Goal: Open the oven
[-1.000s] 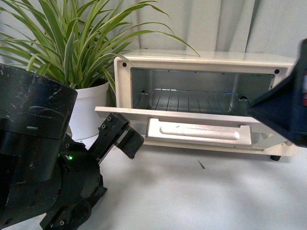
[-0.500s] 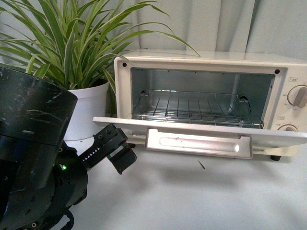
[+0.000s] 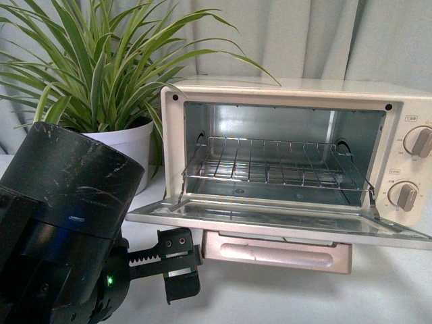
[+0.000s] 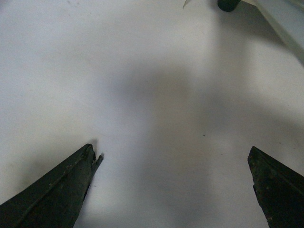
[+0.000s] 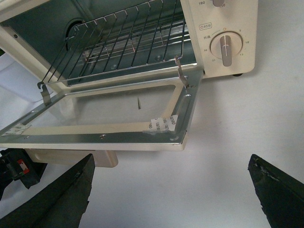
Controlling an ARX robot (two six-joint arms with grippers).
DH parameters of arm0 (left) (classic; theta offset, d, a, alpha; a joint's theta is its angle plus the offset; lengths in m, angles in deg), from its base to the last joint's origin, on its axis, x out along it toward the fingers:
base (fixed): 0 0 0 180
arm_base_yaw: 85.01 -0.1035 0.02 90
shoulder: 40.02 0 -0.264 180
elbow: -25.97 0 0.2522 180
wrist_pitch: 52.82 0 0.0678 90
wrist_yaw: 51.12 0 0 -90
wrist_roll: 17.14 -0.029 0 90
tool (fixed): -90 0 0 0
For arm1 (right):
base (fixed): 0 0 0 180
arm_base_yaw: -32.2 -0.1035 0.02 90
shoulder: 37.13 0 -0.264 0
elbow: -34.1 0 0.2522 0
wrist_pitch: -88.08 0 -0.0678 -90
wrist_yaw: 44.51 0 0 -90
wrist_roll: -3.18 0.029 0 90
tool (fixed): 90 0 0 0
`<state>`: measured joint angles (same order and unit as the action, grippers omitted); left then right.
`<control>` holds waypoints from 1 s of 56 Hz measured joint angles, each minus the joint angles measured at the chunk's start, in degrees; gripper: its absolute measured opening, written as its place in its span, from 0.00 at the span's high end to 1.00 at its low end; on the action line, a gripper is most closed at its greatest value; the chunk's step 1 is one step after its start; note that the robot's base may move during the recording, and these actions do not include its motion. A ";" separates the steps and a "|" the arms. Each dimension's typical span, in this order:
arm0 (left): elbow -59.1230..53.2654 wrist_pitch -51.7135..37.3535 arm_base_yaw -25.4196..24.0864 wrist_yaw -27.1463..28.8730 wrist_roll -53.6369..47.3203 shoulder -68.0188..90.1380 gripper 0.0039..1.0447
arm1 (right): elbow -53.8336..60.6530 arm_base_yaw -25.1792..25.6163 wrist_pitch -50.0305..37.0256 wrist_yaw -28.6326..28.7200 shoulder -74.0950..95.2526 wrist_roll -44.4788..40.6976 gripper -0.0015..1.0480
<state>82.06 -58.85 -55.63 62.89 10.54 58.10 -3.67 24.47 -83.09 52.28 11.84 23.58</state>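
Plainly, the oven stands on the white table with its door dropped almost level. The glass faces up and the long pale handle hangs under the front edge. The wire rack spans the metal cavity, and an upper knob and a lower knob sit on the front panel.

The left hand is low over the table, and the door's near corner lies above and just ahead of it. Its fingers are spread wide with only bare table between them, so it holds nothing. A black oven foot shows further ahead of the fingertips.

The right hand is also spread wide and grips nothing. The open door lies just ahead of its fingertips without touching them. The rack and the lower knob are beyond that. Past the far corner of the door from this hand, part of the left hand shows dark against the table.

A leafy plant in a white pot stands behind the left arm, beside the oven. A pale curtain hangs behind everything.
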 joint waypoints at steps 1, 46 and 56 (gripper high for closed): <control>0.00 0.00 0.00 0.22 -0.31 0.02 0.06 | 0.00 0.00 0.00 0.00 0.00 0.00 0.09; -6.78 -3.26 1.22 2.71 -24.59 -3.63 0.06 | 1.81 0.02 0.37 0.81 -0.70 -1.84 0.09; -11.67 -3.82 1.81 1.92 -24.96 -9.03 0.06 | 2.93 0.20 2.27 1.07 -4.28 -4.00 0.09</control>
<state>70.39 -62.67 -53.81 64.81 -14.42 49.08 -0.74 24.67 -80.81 53.35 7.56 19.58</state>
